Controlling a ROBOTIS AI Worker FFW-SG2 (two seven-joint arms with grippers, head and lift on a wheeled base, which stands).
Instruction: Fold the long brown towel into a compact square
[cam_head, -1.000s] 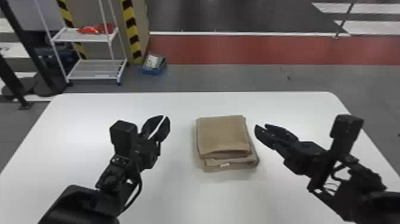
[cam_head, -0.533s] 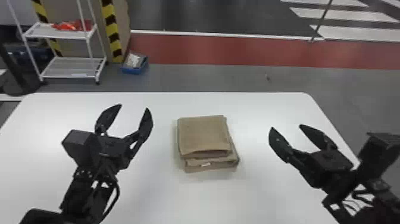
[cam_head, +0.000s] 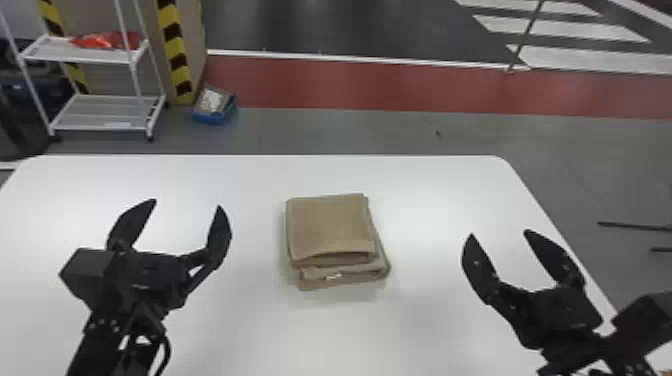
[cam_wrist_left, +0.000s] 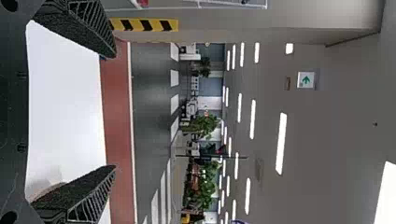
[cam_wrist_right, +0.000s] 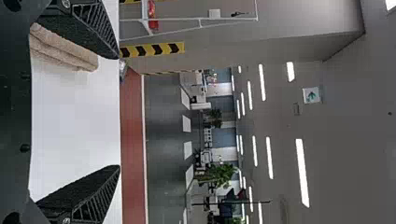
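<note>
The brown towel (cam_head: 330, 225) lies folded into a small, roughly square stack near the middle of the white table, its layered lower edge slightly offset with a small pale tag. To its left, clear of it, my left gripper (cam_head: 187, 205) is held open and empty. On the towel's other side my right gripper (cam_head: 500, 235) also stands wide open, apart from the cloth. The left wrist view has the left gripper (cam_wrist_left: 114, 111) with its fingers spread over the table. In the right wrist view, beyond one finger of the right gripper (cam_wrist_right: 119, 112), part of the towel (cam_wrist_right: 65, 49) shows.
The white table (cam_head: 340, 330) has its far edge behind the towel and its right edge near the right gripper. On the floor beyond stand a white shelf rack (cam_head: 105, 112) and a blue bin (cam_head: 215, 107).
Both grippers have opened wide from nearly closed fingers and moved outward, away from the towel. The head view has shifted too. The towel keeps its folded shape.
</note>
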